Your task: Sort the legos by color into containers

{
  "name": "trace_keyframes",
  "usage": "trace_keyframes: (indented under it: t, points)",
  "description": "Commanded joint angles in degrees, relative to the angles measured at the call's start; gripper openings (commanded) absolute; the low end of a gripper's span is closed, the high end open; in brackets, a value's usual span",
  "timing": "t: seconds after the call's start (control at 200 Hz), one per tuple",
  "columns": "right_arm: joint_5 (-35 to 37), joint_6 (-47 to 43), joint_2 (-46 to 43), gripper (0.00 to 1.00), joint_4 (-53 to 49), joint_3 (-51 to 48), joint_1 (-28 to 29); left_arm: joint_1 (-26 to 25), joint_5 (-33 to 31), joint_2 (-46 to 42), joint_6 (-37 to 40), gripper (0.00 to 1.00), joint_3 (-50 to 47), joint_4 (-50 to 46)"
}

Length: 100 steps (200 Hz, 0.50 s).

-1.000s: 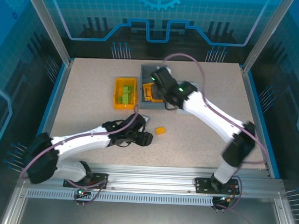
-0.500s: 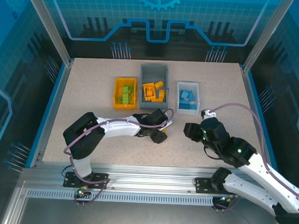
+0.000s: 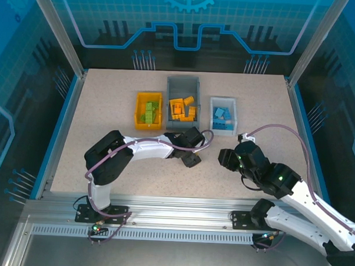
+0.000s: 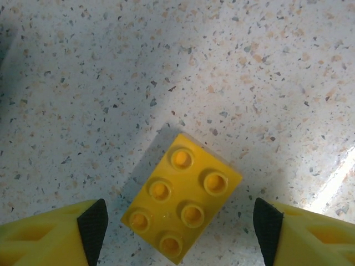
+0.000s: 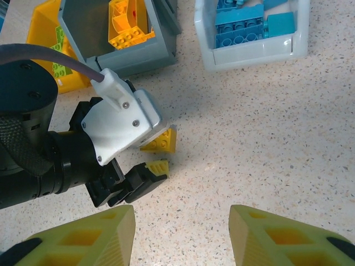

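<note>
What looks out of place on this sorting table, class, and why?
One orange brick lies loose and skewed on the table, between the open left fingers. It is outside the grey bin that holds the other orange bricks. Nothing else stands out.

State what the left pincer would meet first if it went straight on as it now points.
Most likely the orange brick, studs-up on the table between the left pincer's open fingers; depth is unclear.
</note>
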Motion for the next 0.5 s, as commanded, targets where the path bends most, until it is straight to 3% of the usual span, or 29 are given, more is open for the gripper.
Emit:
trace_keyframes:
  t: [0.0, 0.305, 0.495]
  points:
    - [-0.2, 0.9, -0.5, 0.49, -0.5, -0.4, 0.6, -0.2, -0.7, -0.6, 2.7, 0.76, 1.3, -1.1]
    - [-0.1, 1.5, -1.5, 0.49, -1.0, -1.6, 0.5, 1.8, 2.4, 2.1, 5.6, 0.77, 4.7, -2.5]
    - [0.0, 1.1, -1.5, 0.49, -1.9, -0.9, 0.3, 2.6, 6.5, 6.1, 7.5, 0.70, 7.4, -6.2]
